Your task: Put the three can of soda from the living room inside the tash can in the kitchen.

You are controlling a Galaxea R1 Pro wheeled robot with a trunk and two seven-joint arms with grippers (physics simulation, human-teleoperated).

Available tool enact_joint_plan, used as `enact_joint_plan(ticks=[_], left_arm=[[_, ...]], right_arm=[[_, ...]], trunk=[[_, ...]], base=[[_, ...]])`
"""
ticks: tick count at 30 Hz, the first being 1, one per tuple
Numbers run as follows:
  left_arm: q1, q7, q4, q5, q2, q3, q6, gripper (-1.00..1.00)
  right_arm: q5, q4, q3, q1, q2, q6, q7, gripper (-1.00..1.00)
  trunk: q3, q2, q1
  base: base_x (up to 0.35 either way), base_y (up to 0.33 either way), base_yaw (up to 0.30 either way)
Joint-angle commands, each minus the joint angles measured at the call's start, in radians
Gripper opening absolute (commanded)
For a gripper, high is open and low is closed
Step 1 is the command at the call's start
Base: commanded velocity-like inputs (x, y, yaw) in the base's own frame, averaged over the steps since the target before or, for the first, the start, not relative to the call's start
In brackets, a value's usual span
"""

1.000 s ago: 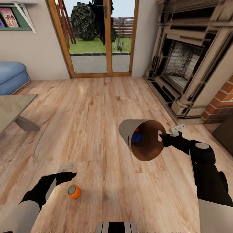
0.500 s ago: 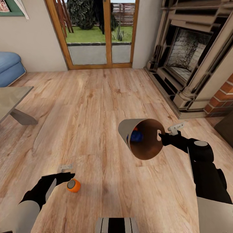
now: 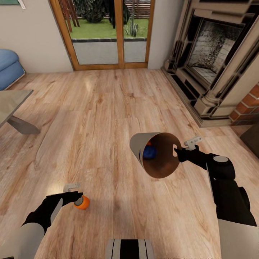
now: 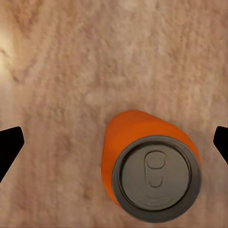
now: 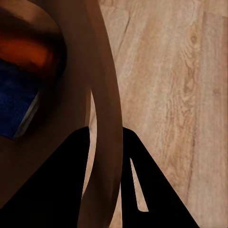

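Now, at about eight o'clock in the head view, the left gripper (image 3: 73,192) hangs low over the wood floor (image 3: 108,108), and the orange can (image 3: 82,202) stands upright on the floor just beside its fingertips, toward four o'clock from them. In the left wrist view the same can (image 4: 151,166) is seen from above, its grey lid facing the camera, so its long axis is vertical. It lies between the two dark fingertips but off centre, closer to one (image 4: 222,141) than to the other. The jaws are wide apart and touch nothing. I judge that this arm, much the nearer one, must shift a little sideways to centre the can and then come down around it.

Further right, near the middle of the head view, the right gripper (image 3: 180,151) holds the bin (image 3: 155,154) in the air, tipped so that its brown inside faces the camera. A blue can (image 3: 149,153) and something orange lie inside. In the right wrist view both fingers are closed over the bin's rim (image 5: 105,142), one inside, one outside.
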Motion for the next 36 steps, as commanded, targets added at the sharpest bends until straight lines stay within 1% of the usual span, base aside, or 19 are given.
enact_joint_plan(ticks=[1, 9, 11, 13, 16, 23, 30, 36], left_arm=[[0.000, 0.000, 0.000, 0.000, 0.000, 0.000, -0.001, 1.00], [0.000, 0.002, 0.000, 0.001, -0.001, -0.015, -0.001, 1.00], [0.000, 0.002, 0.000, 0.001, -0.005, -0.027, -0.001, 1.00], [0.000, 0.002, 0.000, 0.000, -0.010, -0.051, -0.004, 1.00], [0.000, 0.002, 0.000, 0.000, -0.011, -0.060, -0.005, 1.00], [0.001, 0.001, 0.000, 0.001, -0.012, -0.064, -0.006, 1.00], [0.001, 0.002, 0.000, 0.001, -0.012, -0.065, -0.005, 1.00], [0.001, 0.002, 0.000, 0.001, -0.012, -0.066, -0.004, 1.00]], right_arm=[[-0.016, -0.001, 0.001, 0.000, 0.000, 0.004, 0.007, -1.00], [-0.016, 0.002, 0.005, 0.000, 0.001, 0.004, 0.006, -1.00], [-0.015, 0.002, 0.005, 0.000, 0.001, 0.004, 0.006, -1.00], [-0.015, 0.002, 0.005, 0.000, 0.000, 0.004, 0.006, -1.00], [-0.015, 0.002, 0.005, 0.000, 0.000, 0.004, 0.006, -1.00], [-0.015, 0.002, 0.007, 0.001, 0.001, 0.004, 0.006, -1.00], [-0.015, 0.004, 0.030, 0.001, 0.002, 0.004, 0.005, -1.00], [-0.015, 0.007, 0.032, 0.001, 0.000, 0.004, 0.005, -1.00]], trunk=[[-0.002, 0.000, 0.000], [-0.013, 0.000, 0.000], [-0.015, 0.000, 0.000], [-0.017, 0.000, 0.000], [-0.018, 0.000, 0.000], [-0.019, 0.000, 0.000], [-0.019, 0.000, 0.000], [-0.047, -0.001, 0.003]], base=[[0.000, 0.000, 0.000], [0.000, 0.000, 0.000], [0.000, 0.000, 0.000], [0.000, 0.000, 0.000], [0.000, 0.000, 0.000], [0.000, 0.000, 0.000], [0.000, 0.000, 0.000], [0.000, 0.000, 0.000]])
